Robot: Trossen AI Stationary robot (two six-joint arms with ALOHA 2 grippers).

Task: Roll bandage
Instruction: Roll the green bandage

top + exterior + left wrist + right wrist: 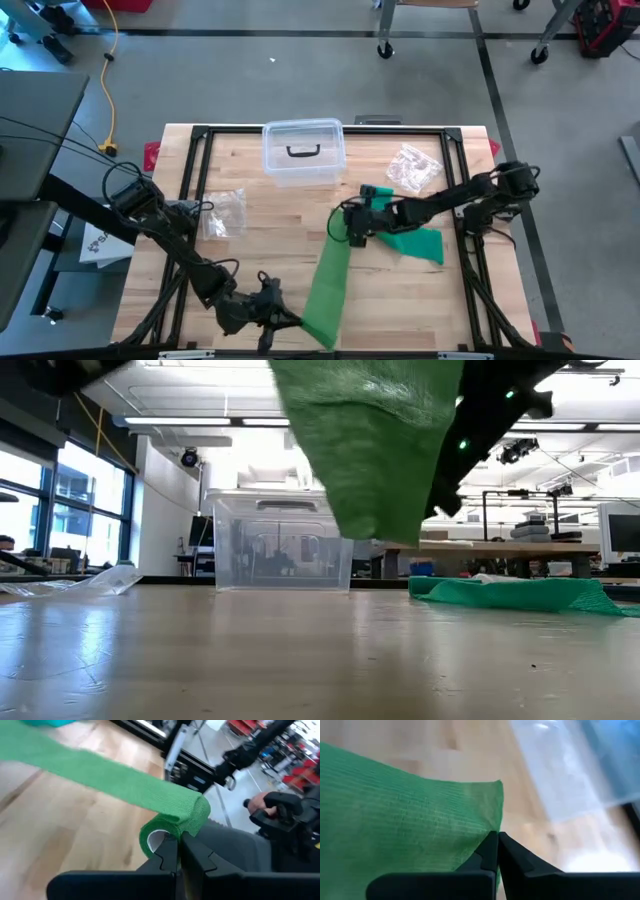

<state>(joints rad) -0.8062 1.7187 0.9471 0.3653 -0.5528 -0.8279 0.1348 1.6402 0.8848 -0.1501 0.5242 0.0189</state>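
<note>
Left end effector [176,851]: you have it clamped shut on the green bandage [330,285] roll at the desk's [260,250] near edge. Right end effector [496,847]: pinched closed on the strip's far end, mid-desk. Bandage spans between both, lifted.

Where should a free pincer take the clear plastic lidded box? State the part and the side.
Take the clear plastic lidded box by the dark handle on its lid, coming straight down from above. The box sits upright and alone at the table's far edge, and that handle looks like the only narrow part; the walls seem too wide.
</note>
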